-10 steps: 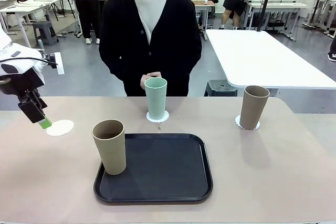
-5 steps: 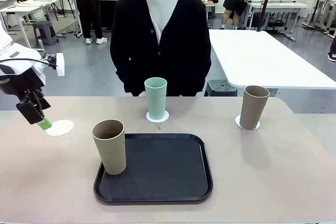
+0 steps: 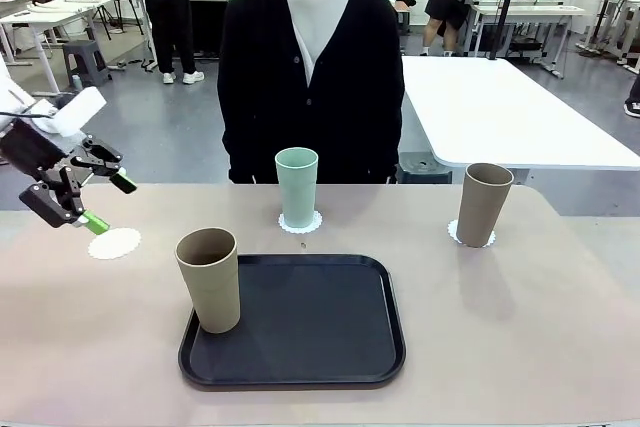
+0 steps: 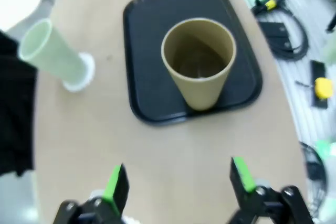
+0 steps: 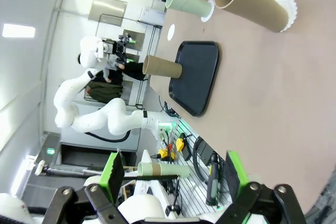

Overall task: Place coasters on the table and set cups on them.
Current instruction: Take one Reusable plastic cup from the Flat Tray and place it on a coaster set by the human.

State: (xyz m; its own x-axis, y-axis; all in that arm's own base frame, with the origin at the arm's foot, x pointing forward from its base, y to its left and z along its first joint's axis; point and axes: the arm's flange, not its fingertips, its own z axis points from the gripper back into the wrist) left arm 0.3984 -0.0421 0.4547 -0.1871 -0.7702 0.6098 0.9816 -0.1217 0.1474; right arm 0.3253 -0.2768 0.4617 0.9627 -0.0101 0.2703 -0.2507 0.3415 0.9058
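A bare white coaster (image 3: pixel 114 243) lies on the beige table (image 3: pixel 520 327) at the far left. Just above it hovers my left gripper (image 3: pixel 108 203), open and empty, its fingers pointing toward the tan cup (image 3: pixel 209 279) that stands on the black tray (image 3: pixel 330 347). In the left wrist view the left gripper (image 4: pixel 177 182) faces that tan cup (image 4: pixel 198 61). The mint green cup (image 3: pixel 296 187) stands on a coaster (image 3: pixel 300 223) at the middle back. Another tan cup (image 3: pixel 483 204) stands on a coaster (image 3: pixel 471 238) at the right. My right gripper (image 5: pixel 173 174) hangs open and empty, off the table's side.
A person in a black cardigan (image 3: pixel 310 77) stands at the far edge behind the green cup. The tan cup sits on the tray's left side and the rest of the tray is bare. A white table (image 3: pixel 500 107) stands behind at the right.
My left gripper has swung round, its fingers now pointing toward the tray. The person has drawn their hands back and stands upright.
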